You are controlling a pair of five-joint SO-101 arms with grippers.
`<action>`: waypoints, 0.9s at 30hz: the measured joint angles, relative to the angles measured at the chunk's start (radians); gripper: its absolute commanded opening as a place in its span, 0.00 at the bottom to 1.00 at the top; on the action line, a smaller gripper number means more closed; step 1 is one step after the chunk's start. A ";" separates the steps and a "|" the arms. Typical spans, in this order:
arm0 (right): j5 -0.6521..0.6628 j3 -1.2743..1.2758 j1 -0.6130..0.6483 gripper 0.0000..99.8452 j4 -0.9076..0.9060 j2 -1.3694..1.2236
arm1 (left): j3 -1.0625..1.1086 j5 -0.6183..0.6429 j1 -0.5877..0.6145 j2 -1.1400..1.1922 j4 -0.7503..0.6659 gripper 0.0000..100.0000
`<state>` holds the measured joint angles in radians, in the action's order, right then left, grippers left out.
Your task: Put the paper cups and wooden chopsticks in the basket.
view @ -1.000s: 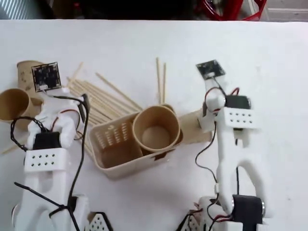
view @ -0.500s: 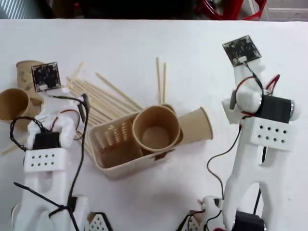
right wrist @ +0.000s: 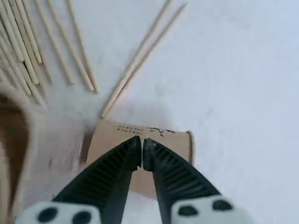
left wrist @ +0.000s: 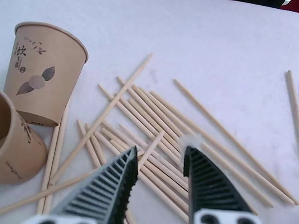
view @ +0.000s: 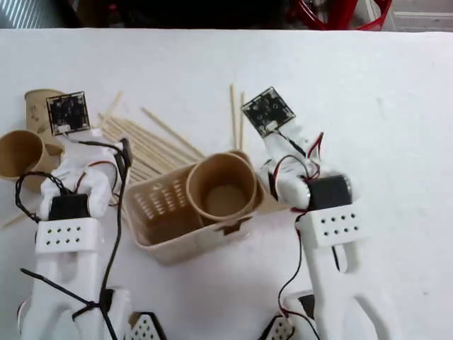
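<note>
White table (view: 396, 85); dark room behind; red frame (view: 333, 21) beyond far edge.

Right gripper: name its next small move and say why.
Probably open the right gripper first. Its jaws are almost shut, poised just over the paper cup that lies on its side beside the basket, so they cannot straddle the cup's wall as they stand. Once open, it could lower onto the cup and grip it.
</note>
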<state>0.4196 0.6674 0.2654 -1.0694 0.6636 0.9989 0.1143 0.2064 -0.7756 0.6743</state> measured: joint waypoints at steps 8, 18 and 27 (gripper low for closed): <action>0.026 0.124 -0.098 0.02 0.173 -0.143 | 0.000 0.000 0.000 0.000 0.000 0.17; 0.144 0.118 -0.485 0.02 0.376 -0.319 | 0.000 0.000 0.000 0.000 0.000 0.17; 0.176 0.087 -0.680 0.02 0.379 -0.345 | 0.012 0.000 0.000 0.000 -0.005 0.17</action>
<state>0.5961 0.7549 -0.4143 -0.6905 0.3184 1.0111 0.1143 0.2064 -0.7756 0.6697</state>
